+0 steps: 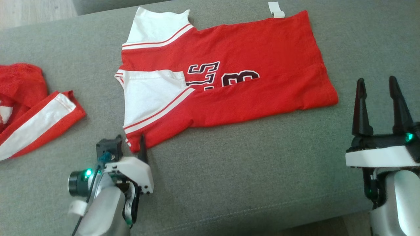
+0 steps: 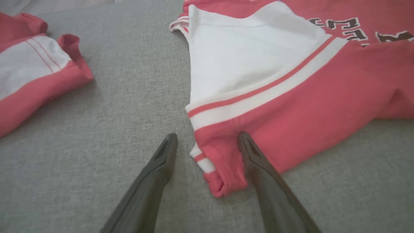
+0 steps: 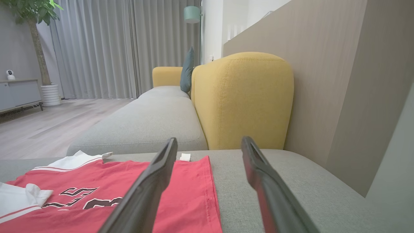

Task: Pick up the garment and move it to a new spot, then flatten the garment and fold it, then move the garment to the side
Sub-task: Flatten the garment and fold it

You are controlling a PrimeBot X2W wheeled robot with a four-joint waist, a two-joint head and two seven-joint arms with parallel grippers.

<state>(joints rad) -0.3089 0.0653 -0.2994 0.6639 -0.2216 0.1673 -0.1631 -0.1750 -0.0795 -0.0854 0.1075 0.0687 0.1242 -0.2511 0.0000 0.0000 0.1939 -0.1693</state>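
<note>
Left gripper (image 1: 139, 146) sits closest in my head view, low left, right at the bottom sleeve corner of the red-and-white jersey (image 1: 249, 49), which lies spread out on the grey sofa seat (image 1: 229, 170). Right gripper (image 1: 376, 85) hangs off the hem end, fingers spread, holding nothing. Another red garment (image 1: 29, 108) is bunched up far left.

Left wrist view: fingers wide apart either side of the sleeve cuff (image 2: 220, 174), nothing pinched. Can't tell if one finger touches the cloth.

Right wrist view: wide open too, empty, above the seat beside the jersey's hem, yellow armrest (image 3: 242, 97) ahead.
</note>
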